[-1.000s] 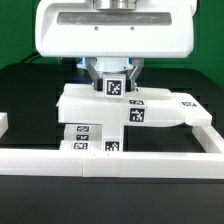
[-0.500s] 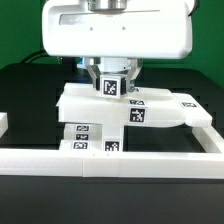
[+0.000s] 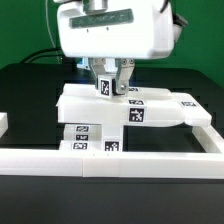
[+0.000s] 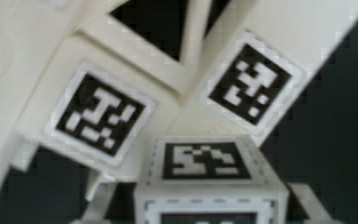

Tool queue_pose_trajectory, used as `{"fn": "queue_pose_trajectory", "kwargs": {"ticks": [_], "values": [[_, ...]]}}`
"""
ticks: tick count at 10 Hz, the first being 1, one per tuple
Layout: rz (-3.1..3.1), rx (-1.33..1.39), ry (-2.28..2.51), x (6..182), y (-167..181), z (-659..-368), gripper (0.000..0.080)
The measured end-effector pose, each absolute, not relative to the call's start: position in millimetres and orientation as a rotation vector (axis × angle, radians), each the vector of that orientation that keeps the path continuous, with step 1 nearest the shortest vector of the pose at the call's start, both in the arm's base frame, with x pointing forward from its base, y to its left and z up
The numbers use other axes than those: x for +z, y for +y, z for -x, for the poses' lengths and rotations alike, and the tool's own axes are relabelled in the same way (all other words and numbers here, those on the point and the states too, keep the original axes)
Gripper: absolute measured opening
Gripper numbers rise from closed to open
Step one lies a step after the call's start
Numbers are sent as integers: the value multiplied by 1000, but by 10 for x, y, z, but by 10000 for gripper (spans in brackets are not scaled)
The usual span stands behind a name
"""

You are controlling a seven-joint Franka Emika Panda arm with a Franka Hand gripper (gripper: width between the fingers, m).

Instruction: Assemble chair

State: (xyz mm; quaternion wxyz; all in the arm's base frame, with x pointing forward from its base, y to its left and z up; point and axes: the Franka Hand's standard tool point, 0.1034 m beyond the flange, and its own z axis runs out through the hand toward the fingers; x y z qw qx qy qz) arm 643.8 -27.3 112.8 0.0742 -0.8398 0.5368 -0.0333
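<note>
Gripper (image 3: 108, 90) pinching a small tagged post (image 3: 104, 86), upright on the chair slab (image 3: 78, 100) beside the border wall (image 3: 110, 160). The wrist has turned since a moment ago, probably screwing the post in.

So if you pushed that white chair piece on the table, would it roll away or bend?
Probably not roll: the chair piece is blocky with flat faces, so it would likely slide. It looks thick and solid, so it is likely stiff, not floppy. The border wall just in front would probably stop it.
</note>
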Motion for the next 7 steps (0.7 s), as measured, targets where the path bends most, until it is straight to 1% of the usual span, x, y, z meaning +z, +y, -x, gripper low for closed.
{"fn": "queue_pose_trajectory", "kwargs": {"ticks": [2, 3, 4, 5, 6, 7], "values": [[2428, -89, 1743, 1128, -270, -6440, 268], [2437, -90, 1732, 1125, -269, -6439, 325], [2475, -95, 1680, 1126, -269, -6440, 459], [2520, -100, 1620, 1128, -259, -6440, 459], [2598, -113, 1501, 1141, -253, -6452, 604], [2676, -131, 1365, 1154, -254, -6464, 635]]}}
